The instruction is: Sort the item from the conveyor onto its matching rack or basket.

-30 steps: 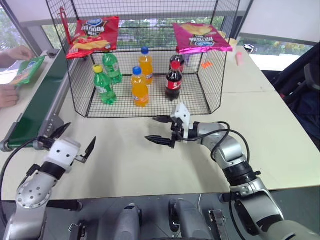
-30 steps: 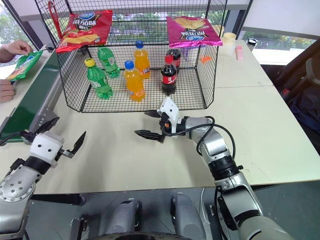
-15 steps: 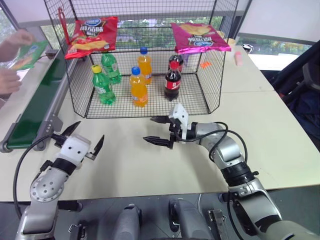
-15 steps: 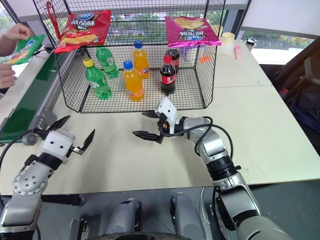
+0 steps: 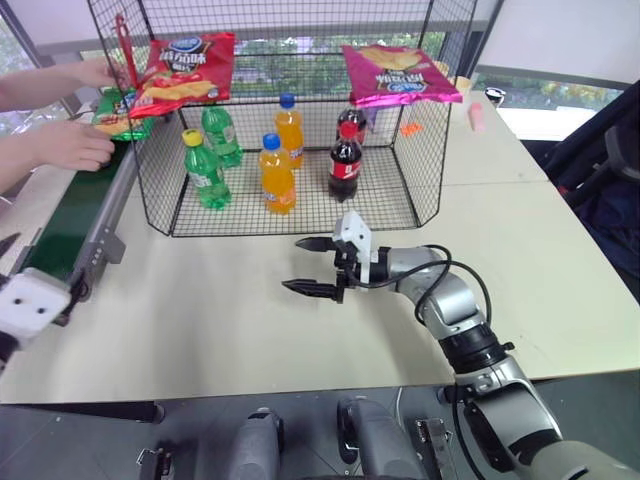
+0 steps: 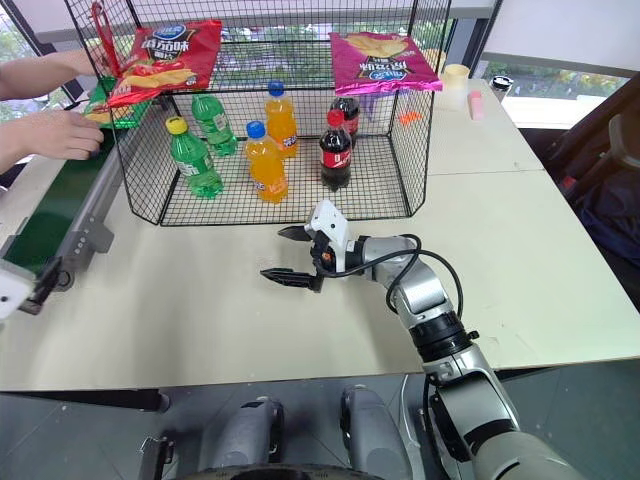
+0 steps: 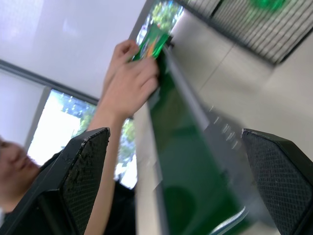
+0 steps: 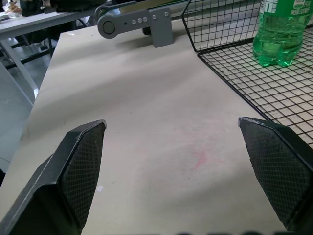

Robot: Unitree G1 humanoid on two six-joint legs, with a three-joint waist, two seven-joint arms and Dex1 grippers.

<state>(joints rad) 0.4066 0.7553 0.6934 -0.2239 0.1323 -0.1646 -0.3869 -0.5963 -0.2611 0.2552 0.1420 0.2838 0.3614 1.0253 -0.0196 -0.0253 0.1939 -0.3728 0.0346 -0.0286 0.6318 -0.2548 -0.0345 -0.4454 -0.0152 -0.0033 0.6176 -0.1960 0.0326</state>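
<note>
A: Status?

B: Green crisp bag (image 5: 120, 108) sits at the far end of the conveyor (image 5: 62, 225), a person's hands (image 5: 70, 145) on it. Not on the upper shelf (image 5: 290, 60) of the wire cage.

A: End effectors?

B: Right end effector (image 5: 312, 266) hovers over the bare desk (image 5: 230, 320) just in front of the cage, pointing toward the conveyor side, fingers spread wide, holding nothing. Left end effector (image 7: 176, 186) is at the near end of the conveyor, by the roller; in its wrist view the fingers stand wide apart with the belt between them, nothing gripped.

A: Shelf contents?

B: Red crisp bag (image 5: 182, 68) on the left part, pink crisp bag (image 5: 400, 75) on the right part, bare mesh between them.

A: Lower floor?

B: Two green bottles (image 5: 203, 170), two orange bottles (image 5: 278, 175), two cola bottles (image 5: 345, 160), all upright.

A: Person touching the cage?

B: One hand reaches to the cage's left edge by the red bag; contact with the mesh, cannot tell. The other rests near the belt beside the green bag.
</note>
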